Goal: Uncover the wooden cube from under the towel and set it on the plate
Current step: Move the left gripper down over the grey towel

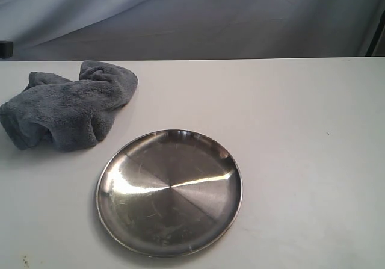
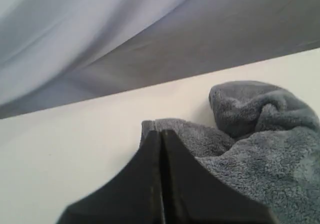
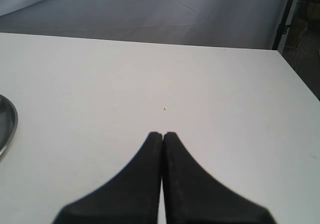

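By the towel (image 2: pixel 260 149), L fingers (image 2: pixel 135 189) shut, maybe touching.

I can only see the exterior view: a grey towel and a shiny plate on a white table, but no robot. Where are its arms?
Observer: The left wrist view shows the left arm's jaws shut, pointing at an edge of the towel.
Operator: And the other arm?
Observer: The right arm's jaws are shut too, over bare table. Only a sliver of the plate shows at the side of that picture.
Operator: Does either close-up show a wooden cube?
Observer: No. Up close the towel is only plush folds, and no cube shows in any view.
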`<action>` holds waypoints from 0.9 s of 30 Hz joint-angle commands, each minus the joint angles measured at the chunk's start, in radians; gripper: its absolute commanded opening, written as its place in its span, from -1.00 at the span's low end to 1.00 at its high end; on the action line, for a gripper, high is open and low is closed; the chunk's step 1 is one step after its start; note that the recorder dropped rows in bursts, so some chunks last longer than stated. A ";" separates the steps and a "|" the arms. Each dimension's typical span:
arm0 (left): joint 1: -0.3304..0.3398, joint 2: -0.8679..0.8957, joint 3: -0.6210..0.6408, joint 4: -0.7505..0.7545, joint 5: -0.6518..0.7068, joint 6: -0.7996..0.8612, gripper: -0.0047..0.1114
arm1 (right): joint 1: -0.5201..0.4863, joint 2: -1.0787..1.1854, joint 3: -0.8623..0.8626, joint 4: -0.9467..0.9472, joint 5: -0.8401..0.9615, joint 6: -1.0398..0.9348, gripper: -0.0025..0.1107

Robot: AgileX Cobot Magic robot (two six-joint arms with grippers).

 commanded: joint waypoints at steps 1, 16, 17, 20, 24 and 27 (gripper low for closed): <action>-0.006 0.077 -0.063 -0.003 0.149 0.057 -0.92 | 0.001 -0.006 0.003 0.004 0.000 0.003 -0.96; -0.080 0.350 -0.358 -0.554 0.598 0.583 -0.92 | 0.001 -0.006 0.003 0.004 0.000 0.003 -0.96; -0.080 0.350 -0.358 -0.526 0.585 0.550 -0.92 | 0.001 -0.006 0.003 0.004 0.000 0.003 -0.96; -0.080 0.350 -0.358 -0.434 0.558 0.462 -0.92 | 0.001 -0.006 0.003 0.004 0.000 0.003 -0.96; -0.080 0.363 -0.358 -0.359 0.570 0.392 -0.92 | 0.001 -0.006 0.003 0.004 0.000 0.003 -0.96; -0.080 0.396 -0.362 -0.359 0.670 0.431 -0.92 | 0.001 -0.006 0.003 0.004 0.000 0.003 -0.96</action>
